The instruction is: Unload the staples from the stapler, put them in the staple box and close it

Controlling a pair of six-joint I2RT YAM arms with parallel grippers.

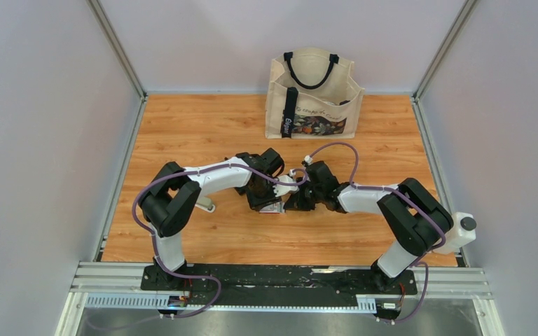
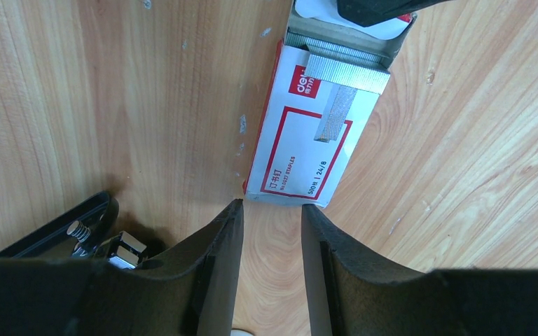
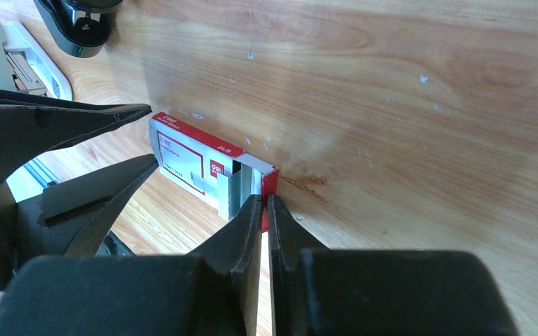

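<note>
I have the left gripper [image 2: 272, 206] with its fingers apart, the closed end of the staple box between their tips. Stretching ahead from its fingertips lies the red and white staple box [image 2: 301, 154], flat, with its closed end toward this gripper and its open end away from it. The staples [image 2: 335, 112] are a short silvery strip that rests on the top face of the box, slanted, near the open end, well ahead of the left fingertips. A second grey strip lies across the mouth of the box. Just beside the outer side of the left finger I see a black stapler [image 2: 49, 234], opened, with its spring showing.

The right gripper [image 3: 265, 199] comes from the opposite side. Its fingers are almost together, with only a thin slit between, and the tips are at the open end of the box, against the red flap. I cannot tell if the flap is pinched between them. Beyond the left gripper's fingers, from the right wrist camera, lies a white stapler [image 3: 14, 63]. Far past both grippers a tote bag [image 1: 313, 91] stands at the back edge.
</note>
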